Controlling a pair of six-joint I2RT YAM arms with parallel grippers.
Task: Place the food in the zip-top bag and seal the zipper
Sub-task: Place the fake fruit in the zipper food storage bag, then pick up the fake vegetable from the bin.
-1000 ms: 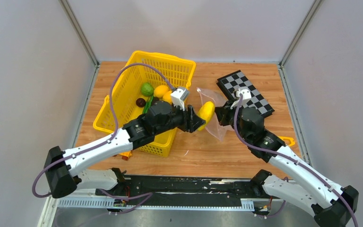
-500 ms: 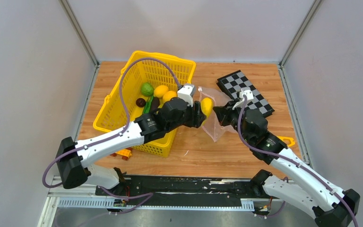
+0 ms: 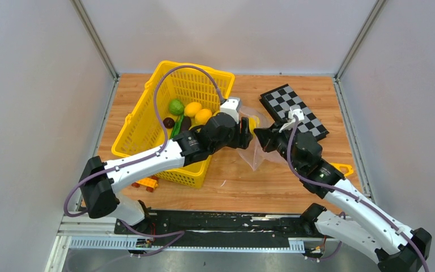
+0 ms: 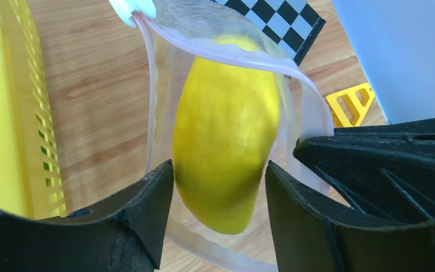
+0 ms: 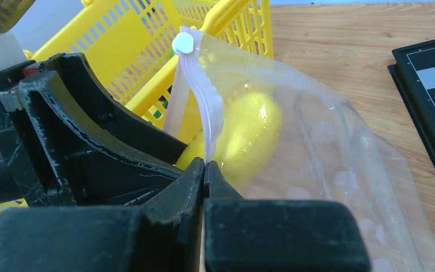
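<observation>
Reaching over the wooden bench (image 3: 294, 175), my two arms meet near its middle, just right of the yellow lattice basket (image 3: 147, 116), which stands toward the back-left corner. The chequerboard (image 3: 277, 99) lies flat toward the back-right corner.

Between basket and board hangs the zip-top bag (image 5: 328, 158). It is clear and crinkly with faint pinkish dots, is lifted off the bench, and its mouth is turned toward my left arm.

My left fingers (image 4: 147, 209) stand at a middling width, one on each side of a yellow mango (image 4: 224, 141) and opening to let it go. The mango sits in the mouth of the bag: the pink rim arcs over its far end and clear film curves under its near end.

My right fingers (image 5: 181, 192) are pressed tight together on the zipper (image 5: 209, 124), pinching the pale pink strip partway along. From the pinch the strip climbs to a small white slider (image 5: 183, 42) at its upper end.

Inside the basket, toward its right wall, lie:
- two yellow fruits (image 3: 192, 109)
- a green ball (image 3: 175, 106)
- a green pod (image 3: 175, 129)
- a dark eggplant (image 3: 185, 123)
- a small dark ball (image 3: 169, 122)

An orange toy car (image 3: 146, 182) sits on the bench against the basket's near side. A small yellow lattice piece (image 3: 344, 168) lies by the right edge.
</observation>
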